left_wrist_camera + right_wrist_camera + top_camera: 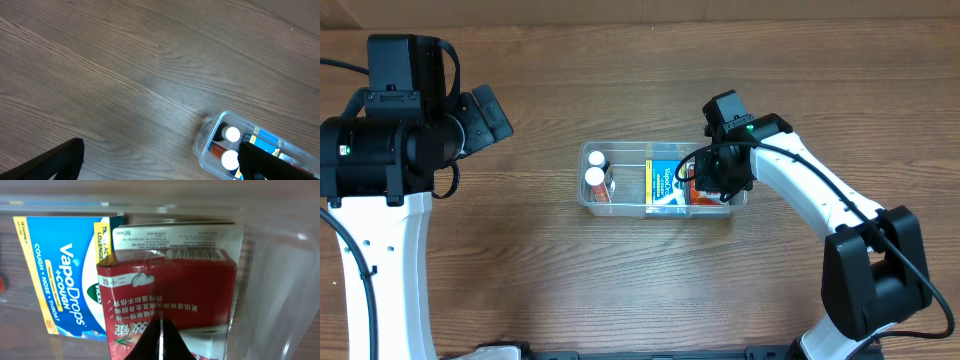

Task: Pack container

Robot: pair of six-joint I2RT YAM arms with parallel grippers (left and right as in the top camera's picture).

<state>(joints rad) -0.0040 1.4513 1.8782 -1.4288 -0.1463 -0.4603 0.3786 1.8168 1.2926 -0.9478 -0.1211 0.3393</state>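
The clear container [582, 190] lies at the table's middle. It holds two white-capped bottles [595, 168] at its left end, a blue VapoDrops box [665, 180] in the middle and a red box [705, 195] at its right end. My right gripper [705, 175] is over the right end; in the right wrist view its fingers [161, 337] are shut together, tips against the red box [170, 280], beside the blue box [55, 265]. My left gripper [485, 115] is far left of the container, open and empty [160, 170]; the container [205, 145] shows at its lower right.
Bare wood-grain table all around the container. The clear container wall [280, 280] stands just right of the red box. The left arm's base is at the front left, the right arm's at the front right.
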